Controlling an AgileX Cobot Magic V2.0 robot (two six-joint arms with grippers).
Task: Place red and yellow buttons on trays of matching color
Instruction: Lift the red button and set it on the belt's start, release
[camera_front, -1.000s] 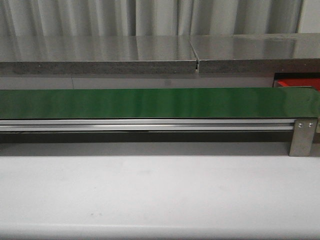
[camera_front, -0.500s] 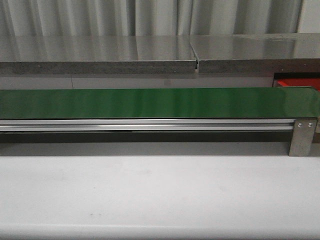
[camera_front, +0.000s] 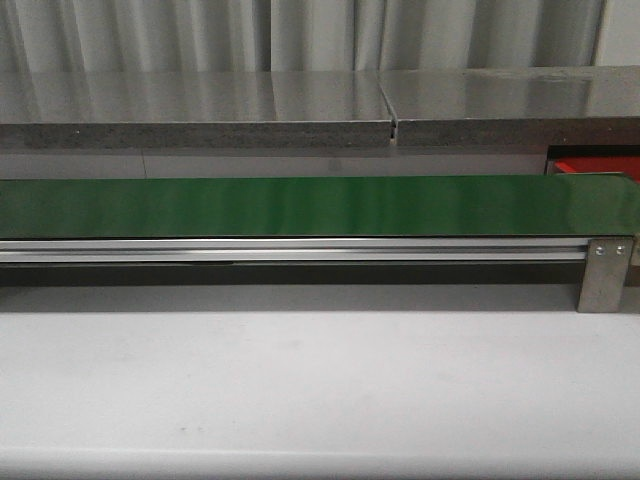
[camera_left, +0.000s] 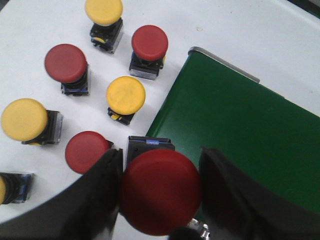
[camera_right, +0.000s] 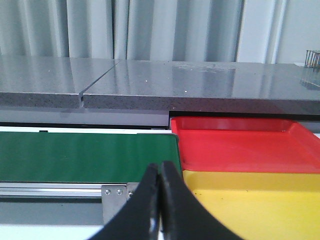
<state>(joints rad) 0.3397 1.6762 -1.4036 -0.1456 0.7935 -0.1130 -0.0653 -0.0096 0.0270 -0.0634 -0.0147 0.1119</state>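
Note:
In the left wrist view my left gripper (camera_left: 161, 167) is shut on a red button (camera_left: 160, 192); its black fingers press the big round cap from both sides, beside the end of the green belt (camera_left: 240, 125). Several more red and yellow buttons stand on the white table, among them a yellow button (camera_left: 125, 94) and a red button (camera_left: 149, 42). In the right wrist view my right gripper (camera_right: 160, 170) is shut and empty, in front of the red tray (camera_right: 240, 145) and the yellow tray (camera_right: 260, 205). The front view shows only a sliver of the red tray (camera_front: 595, 165).
The long green belt (camera_front: 300, 205) runs across the table on an aluminium rail with a metal bracket (camera_front: 603, 275) at its right end. A grey stone counter (camera_front: 200, 110) stands behind it. Neither arm appears in the front view.

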